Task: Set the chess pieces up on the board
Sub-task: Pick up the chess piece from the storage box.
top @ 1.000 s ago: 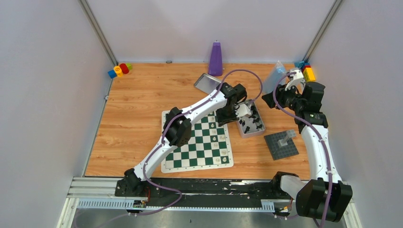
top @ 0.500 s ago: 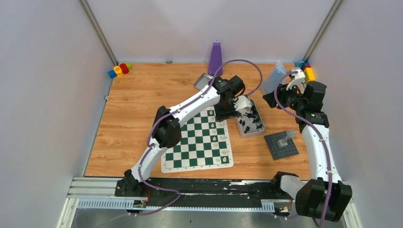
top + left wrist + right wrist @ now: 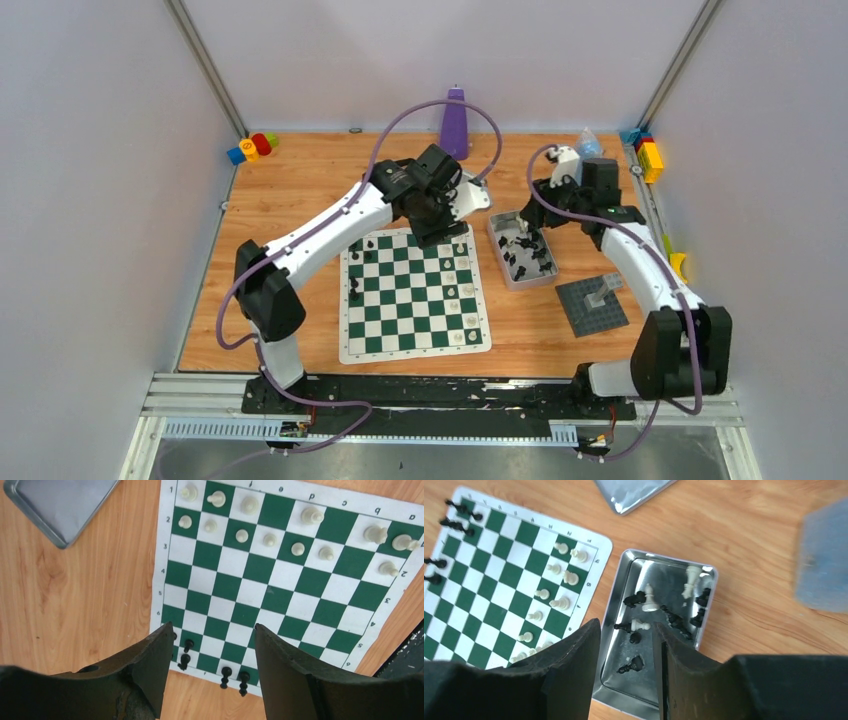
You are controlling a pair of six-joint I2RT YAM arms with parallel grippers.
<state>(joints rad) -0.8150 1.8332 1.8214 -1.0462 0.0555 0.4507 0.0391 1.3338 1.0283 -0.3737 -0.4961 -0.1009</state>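
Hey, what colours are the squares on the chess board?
Dark green and white, and the board shows best in the left wrist view.

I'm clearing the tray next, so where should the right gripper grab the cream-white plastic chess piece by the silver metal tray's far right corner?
Take the cream-white plastic chess piece across its slim middle, straight down from above. It seems to lie tipped on the silver metal tray floor close to the wall, so the right gripper coming sideways would likely hit the rim.
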